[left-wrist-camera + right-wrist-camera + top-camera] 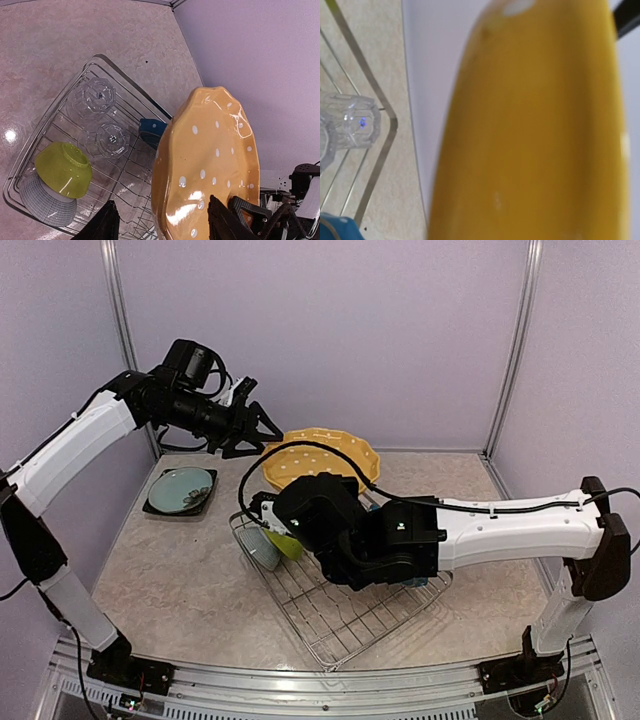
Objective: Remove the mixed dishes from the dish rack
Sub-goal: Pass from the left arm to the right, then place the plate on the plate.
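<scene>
The orange-dotted plate (322, 454) hangs tilted in the air above the back of the dish rack (345, 625). My right gripper (280, 492) holds its lower rim, and the plate (530, 130) fills the right wrist view and hides the fingers. My left gripper (254, 430) is open at the plate's left rim, and the plate (207, 160) stands between its spread fingers (108, 220). In the rack (30, 165) lie a lime bowl (62, 167), a pale-blue bowl (45, 206), two clear glasses (100, 95) (112, 140) and a blue cup (151, 131).
The pale teal plate (181, 487) sits on the black square plate (156, 508) on the table at the left. The purple back wall and a corner post (130, 320) stand close behind my left arm. My right arm (500, 525) lies across the rack's right side.
</scene>
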You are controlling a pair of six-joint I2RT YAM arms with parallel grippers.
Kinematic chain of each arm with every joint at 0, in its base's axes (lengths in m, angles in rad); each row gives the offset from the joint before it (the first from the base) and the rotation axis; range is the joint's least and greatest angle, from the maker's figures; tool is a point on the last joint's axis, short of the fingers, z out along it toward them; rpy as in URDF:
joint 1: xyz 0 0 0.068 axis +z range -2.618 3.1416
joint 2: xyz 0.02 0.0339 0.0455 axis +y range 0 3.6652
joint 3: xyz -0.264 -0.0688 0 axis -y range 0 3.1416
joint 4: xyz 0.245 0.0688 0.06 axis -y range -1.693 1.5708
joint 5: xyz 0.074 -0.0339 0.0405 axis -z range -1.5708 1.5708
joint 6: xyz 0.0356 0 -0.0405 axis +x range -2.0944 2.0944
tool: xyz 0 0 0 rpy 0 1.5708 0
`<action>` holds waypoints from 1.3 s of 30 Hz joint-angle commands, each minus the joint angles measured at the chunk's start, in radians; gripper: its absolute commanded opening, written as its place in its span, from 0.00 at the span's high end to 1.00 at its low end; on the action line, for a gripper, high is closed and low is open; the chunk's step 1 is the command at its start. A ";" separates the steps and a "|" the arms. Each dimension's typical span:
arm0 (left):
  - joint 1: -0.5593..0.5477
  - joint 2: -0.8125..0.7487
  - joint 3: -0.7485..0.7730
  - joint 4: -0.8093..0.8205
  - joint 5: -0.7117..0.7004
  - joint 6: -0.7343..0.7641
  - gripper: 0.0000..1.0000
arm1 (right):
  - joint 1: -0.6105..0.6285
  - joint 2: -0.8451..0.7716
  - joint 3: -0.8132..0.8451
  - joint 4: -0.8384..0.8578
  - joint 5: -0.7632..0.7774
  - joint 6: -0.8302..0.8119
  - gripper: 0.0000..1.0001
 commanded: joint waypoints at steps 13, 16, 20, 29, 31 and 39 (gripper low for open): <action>-0.028 0.081 0.062 -0.073 0.052 0.015 0.92 | 0.018 -0.035 -0.019 0.152 0.081 -0.038 1.00; -0.026 0.081 0.061 -0.070 0.055 0.003 1.00 | 0.016 -0.040 -0.024 0.149 0.079 -0.030 1.00; -0.010 0.064 0.047 -0.041 0.082 -0.028 1.00 | 0.014 -0.043 -0.029 0.129 0.082 -0.002 0.95; 0.079 0.002 -0.029 0.093 0.179 -0.142 1.00 | 0.014 -0.056 -0.032 0.082 0.079 0.055 0.40; 0.098 -0.006 -0.041 0.103 0.187 -0.154 1.00 | 0.014 -0.060 -0.036 0.080 0.077 0.062 0.33; 0.192 -0.034 -0.066 0.139 0.222 -0.189 1.00 | 0.014 -0.072 -0.044 0.074 0.060 0.102 0.11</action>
